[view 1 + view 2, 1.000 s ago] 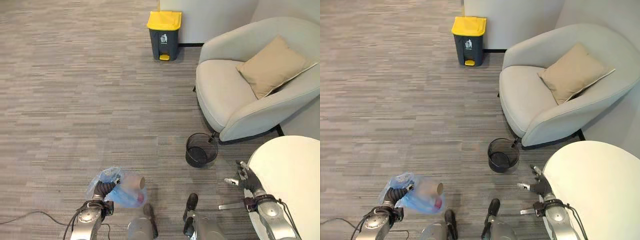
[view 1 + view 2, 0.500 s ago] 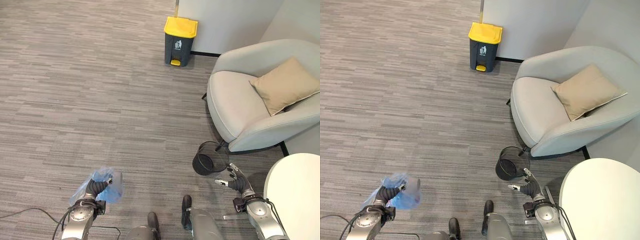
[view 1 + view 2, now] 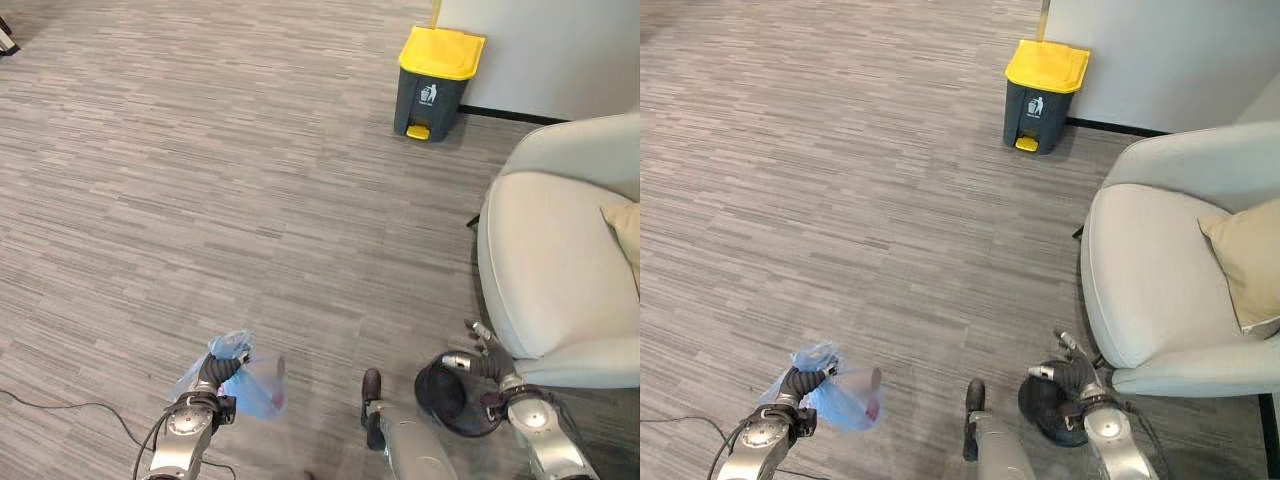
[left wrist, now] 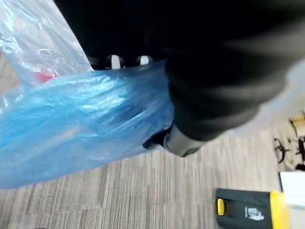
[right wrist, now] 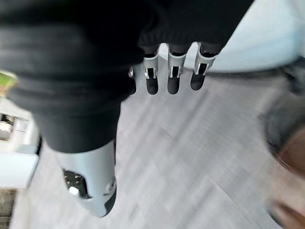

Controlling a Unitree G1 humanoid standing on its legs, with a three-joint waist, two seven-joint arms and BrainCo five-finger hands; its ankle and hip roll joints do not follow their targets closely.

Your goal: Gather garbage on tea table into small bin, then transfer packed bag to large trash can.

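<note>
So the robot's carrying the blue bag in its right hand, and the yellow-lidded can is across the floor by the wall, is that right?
Not quite: the blue bag is in the left hand, whose fingers curl round it, as the left eye view shows. The right hand holds nothing. The yellow-lidded can is across the floor by the wall.

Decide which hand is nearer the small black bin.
Right. The right hand hovers directly over the small black bin beside the armchair; the left hand, clutching the blue bag, is far across the floor.
</note>
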